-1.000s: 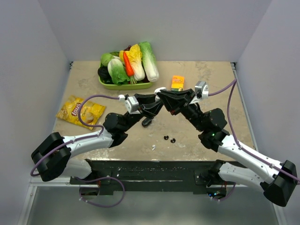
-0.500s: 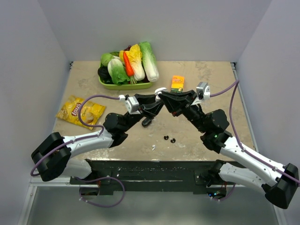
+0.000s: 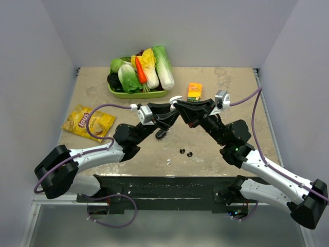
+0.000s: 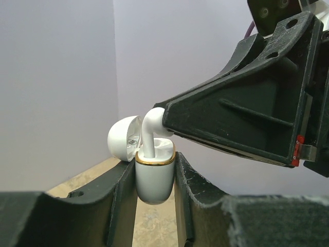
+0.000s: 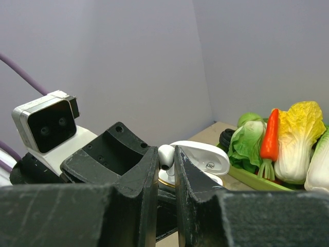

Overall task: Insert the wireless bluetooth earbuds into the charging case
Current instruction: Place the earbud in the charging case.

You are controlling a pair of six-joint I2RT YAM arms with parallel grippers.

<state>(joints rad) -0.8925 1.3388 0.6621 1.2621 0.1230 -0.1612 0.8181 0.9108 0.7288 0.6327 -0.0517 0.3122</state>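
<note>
The white charging case [image 4: 153, 175], gold-rimmed with its lid [image 4: 125, 138] swung open, is pinched upright in my left gripper [image 4: 154, 181], held above the table. My right gripper [image 5: 165, 163] is shut on a white earbud [image 5: 165, 154], whose stem [image 4: 148, 139] stands in a case socket. In the top view the two grippers meet mid-table, left gripper [image 3: 168, 114] and right gripper [image 3: 183, 107], with the case lid [image 3: 176, 98] showing between them. Two black earbuds [image 3: 182, 151] [image 3: 189, 154] lie on the table below them, and a tiny white piece [image 3: 168, 161] lies near the front edge.
A green tray of vegetables [image 3: 118, 93] stands at the back left, also seen in the right wrist view [image 5: 272, 144]. An orange box [image 3: 195, 90] lies behind the grippers. A yellow chip bag [image 3: 87, 122] lies at the left.
The right wrist has shifted slightly to the right with the earbud still in its grip. The left gripper and the case have stayed in place.
</note>
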